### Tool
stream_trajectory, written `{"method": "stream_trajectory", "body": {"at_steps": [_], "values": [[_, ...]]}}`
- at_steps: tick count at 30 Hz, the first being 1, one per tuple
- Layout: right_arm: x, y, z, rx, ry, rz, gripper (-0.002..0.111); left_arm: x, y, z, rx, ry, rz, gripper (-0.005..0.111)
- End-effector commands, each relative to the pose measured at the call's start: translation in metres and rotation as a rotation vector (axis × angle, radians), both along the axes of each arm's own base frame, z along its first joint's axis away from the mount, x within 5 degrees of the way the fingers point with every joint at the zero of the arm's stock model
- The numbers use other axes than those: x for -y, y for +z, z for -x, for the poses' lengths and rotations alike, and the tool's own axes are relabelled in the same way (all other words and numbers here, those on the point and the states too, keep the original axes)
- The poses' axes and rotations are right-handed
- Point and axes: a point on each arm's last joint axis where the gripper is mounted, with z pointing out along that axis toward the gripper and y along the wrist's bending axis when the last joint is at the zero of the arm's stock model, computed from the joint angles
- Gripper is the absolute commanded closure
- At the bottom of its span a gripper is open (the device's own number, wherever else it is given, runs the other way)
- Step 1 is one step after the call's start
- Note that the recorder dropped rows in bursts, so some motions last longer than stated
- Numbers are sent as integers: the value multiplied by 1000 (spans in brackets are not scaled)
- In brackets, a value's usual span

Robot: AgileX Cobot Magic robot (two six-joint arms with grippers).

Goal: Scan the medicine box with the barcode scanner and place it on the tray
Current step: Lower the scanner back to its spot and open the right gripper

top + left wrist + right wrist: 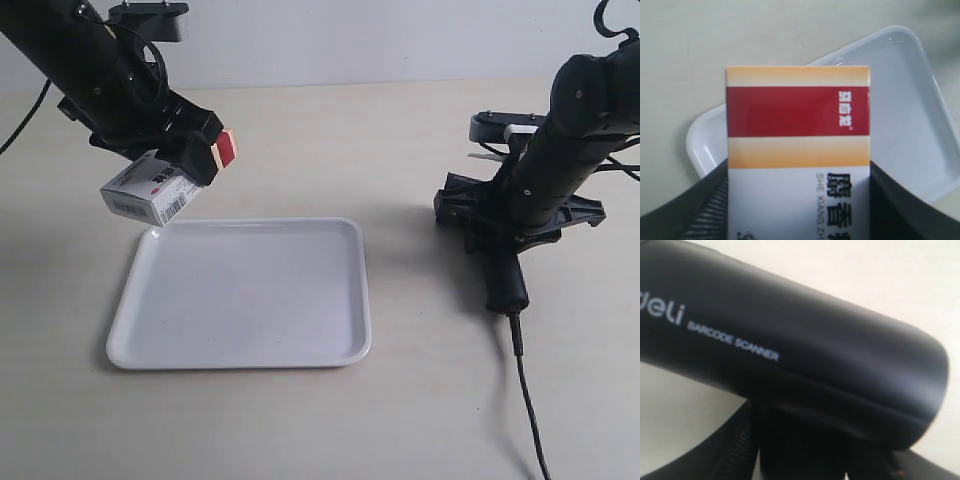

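The table carries the white tray toward its edge at the exterior view's left. The right gripper is closed around the barcode scanner, toward the opposite edge. The left gripper clamps the medicine box in the air, over one far corner of the tray.

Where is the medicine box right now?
In the exterior view's upper left, the medicine box is held in the left gripper above the tray's far left corner.
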Motion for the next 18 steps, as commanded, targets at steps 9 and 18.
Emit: {"method": "stream_trajectory", "body": {"at_steps": [9, 18], "values": [[-1, -6, -6, 31, -5, -13, 79, 2, 2, 4, -19, -11, 8, 107], [-3, -3, -5, 20, -40, -44, 31, 2, 2, 5, -19, -16, 6, 107]]}}
